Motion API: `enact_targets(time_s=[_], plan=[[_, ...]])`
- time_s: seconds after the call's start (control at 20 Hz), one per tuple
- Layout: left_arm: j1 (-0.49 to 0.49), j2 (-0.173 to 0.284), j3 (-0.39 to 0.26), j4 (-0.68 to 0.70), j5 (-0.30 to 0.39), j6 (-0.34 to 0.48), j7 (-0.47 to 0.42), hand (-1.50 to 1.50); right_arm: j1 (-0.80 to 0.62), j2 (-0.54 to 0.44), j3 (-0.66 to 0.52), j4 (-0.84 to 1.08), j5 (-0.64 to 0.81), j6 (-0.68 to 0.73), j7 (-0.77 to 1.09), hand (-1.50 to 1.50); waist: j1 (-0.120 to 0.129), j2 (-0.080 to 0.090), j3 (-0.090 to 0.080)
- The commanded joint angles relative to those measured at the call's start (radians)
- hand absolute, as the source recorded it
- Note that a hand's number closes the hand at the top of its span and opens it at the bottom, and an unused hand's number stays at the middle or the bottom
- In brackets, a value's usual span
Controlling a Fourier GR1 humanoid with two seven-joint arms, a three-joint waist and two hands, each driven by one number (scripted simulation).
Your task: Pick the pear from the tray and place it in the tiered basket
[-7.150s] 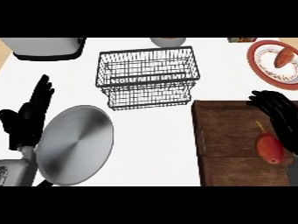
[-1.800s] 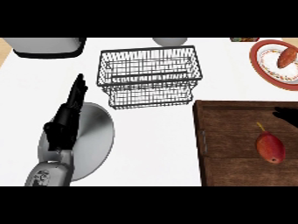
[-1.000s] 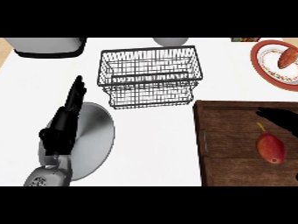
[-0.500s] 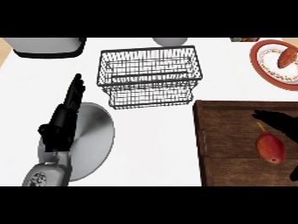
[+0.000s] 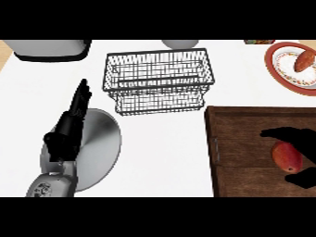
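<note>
A: What is seen at lower right?

B: The wooden tray, with the pear lying on it and partly enclosed by the right hand, fingers curved around it with a gap.

A: And elsewhere?

B: The tiered basket is found at upper centre; the left hand, fingers straight, at left.

A: What might go wrong?

B: If closed unevenly, the pear could be rolled aside.
</note>
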Motion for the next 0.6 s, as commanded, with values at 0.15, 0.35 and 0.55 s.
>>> enact_targets(time_s=[0.15,0.35,0.55], plan=[[-0.029,-0.024,-0.042,0.007,-0.025,0.042,0.033,0.0,-0.038,0.024,0.012,0.023,0.064,-0.178,-0.045,1.5,0.002,0.0,0.0],[0.041,0.01,-0.016,-0.037,-0.006,-0.017,0.006,0.0,-0.027,0.024,-0.004,0.102,0.098,-0.305,-0.107,1.5,0.003,0.0,0.0],[0.031,-0.016,-0.011,-0.009,-0.002,0.004,0.001,0.0,-0.008,0.218,0.12,-0.049,0.212,-0.31,0.176,1.5,0.002,-0.002,-0.001]])
